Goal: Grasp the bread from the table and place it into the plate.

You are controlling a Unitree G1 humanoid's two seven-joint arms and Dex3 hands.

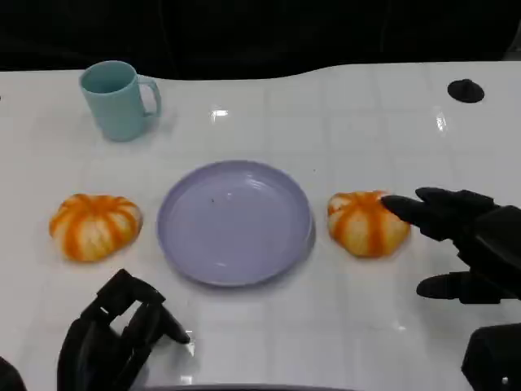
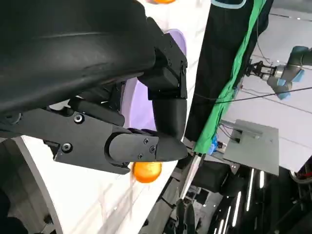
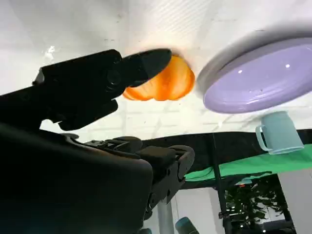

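Head view: right hand (image 1: 468, 244), fingers spread and holding nothing, reaches over the bread (image 1: 368, 222) lying just right of the lavender plate (image 1: 236, 221). Left hand (image 1: 114, 334) rests curled, holding nothing. A second bread (image 1: 95, 226) and teal mug (image 1: 118, 99) appear; the right wrist view shows green cloth (image 3: 253, 165).

A light teal plastic mug with a side handle (image 1: 118, 99) stands upright at the far left of the white glossy table (image 1: 342, 138). A small round black knob (image 1: 466, 90) sits at the far right.
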